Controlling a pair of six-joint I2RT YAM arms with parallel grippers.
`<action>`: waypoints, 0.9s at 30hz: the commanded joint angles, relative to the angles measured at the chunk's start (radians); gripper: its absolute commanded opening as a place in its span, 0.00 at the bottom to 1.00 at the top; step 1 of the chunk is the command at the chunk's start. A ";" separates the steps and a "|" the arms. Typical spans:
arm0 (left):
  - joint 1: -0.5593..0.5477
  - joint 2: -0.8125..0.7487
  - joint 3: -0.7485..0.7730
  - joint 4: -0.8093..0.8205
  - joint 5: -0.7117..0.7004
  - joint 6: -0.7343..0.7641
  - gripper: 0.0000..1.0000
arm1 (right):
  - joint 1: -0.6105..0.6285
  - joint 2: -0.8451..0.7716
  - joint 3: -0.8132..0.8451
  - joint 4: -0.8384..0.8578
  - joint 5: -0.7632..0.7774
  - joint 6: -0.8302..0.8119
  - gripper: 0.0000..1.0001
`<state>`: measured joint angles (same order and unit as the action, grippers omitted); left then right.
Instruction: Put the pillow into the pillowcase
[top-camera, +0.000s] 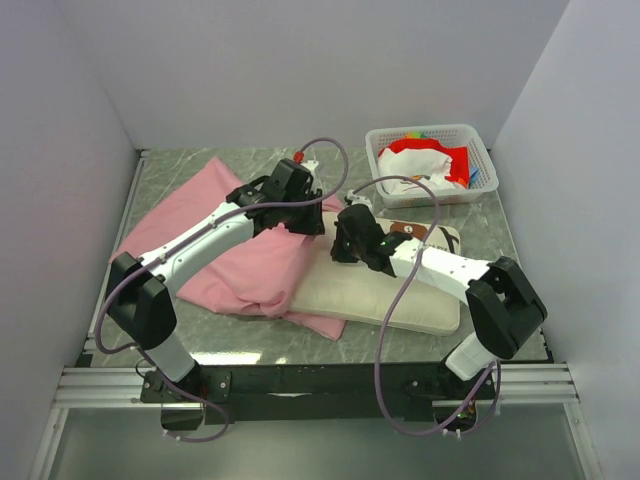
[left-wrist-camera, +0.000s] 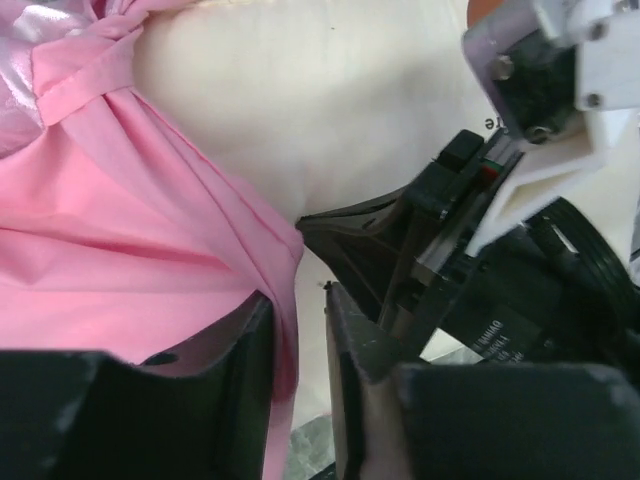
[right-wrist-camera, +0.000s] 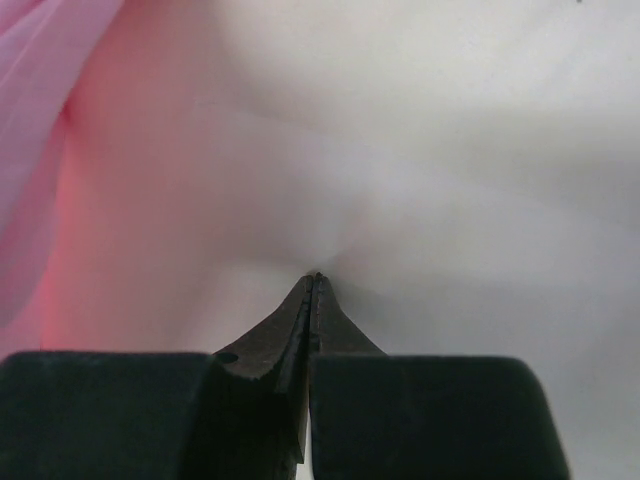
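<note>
Basically it's abt left-right alignment. Soft cream-white rectangular pillow (top-camera: 350, 290) lies on the grey marbled bench (top-camera: 250, 345), long axis running left-right. Its left end touches and partly overlies the thin, wrinkly pink pillowcase (top-camera: 250, 270), which sprawls off to the left. So, imo, the pillow must travel leftward, short end first.

Left gripper (left-wrist-camera: 298, 300) is nearer the pink edge, by the pillow's far-left corner. Its jaws are slightly apart w/ the hem in the gap, not clearly nipped. Right gripper (right-wrist-camera: 315, 280), just right of it, has its tips together on a pucker of cream cover, prob a pinch.
</note>
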<state>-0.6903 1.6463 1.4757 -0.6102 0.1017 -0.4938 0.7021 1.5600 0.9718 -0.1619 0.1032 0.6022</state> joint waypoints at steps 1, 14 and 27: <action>0.014 -0.035 0.005 -0.002 -0.025 0.008 0.45 | -0.007 0.003 0.013 0.059 -0.010 -0.004 0.00; 0.084 -0.543 -0.420 0.000 -0.402 -0.305 0.82 | -0.016 -0.018 0.033 0.004 0.013 -0.013 0.00; -0.086 -0.806 -0.845 0.150 -0.223 -0.387 0.76 | -0.015 -0.126 0.053 -0.085 0.084 -0.076 0.53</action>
<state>-0.6971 0.9028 0.6426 -0.5385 -0.1318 -0.8421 0.6922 1.5284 0.9817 -0.1989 0.1261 0.5739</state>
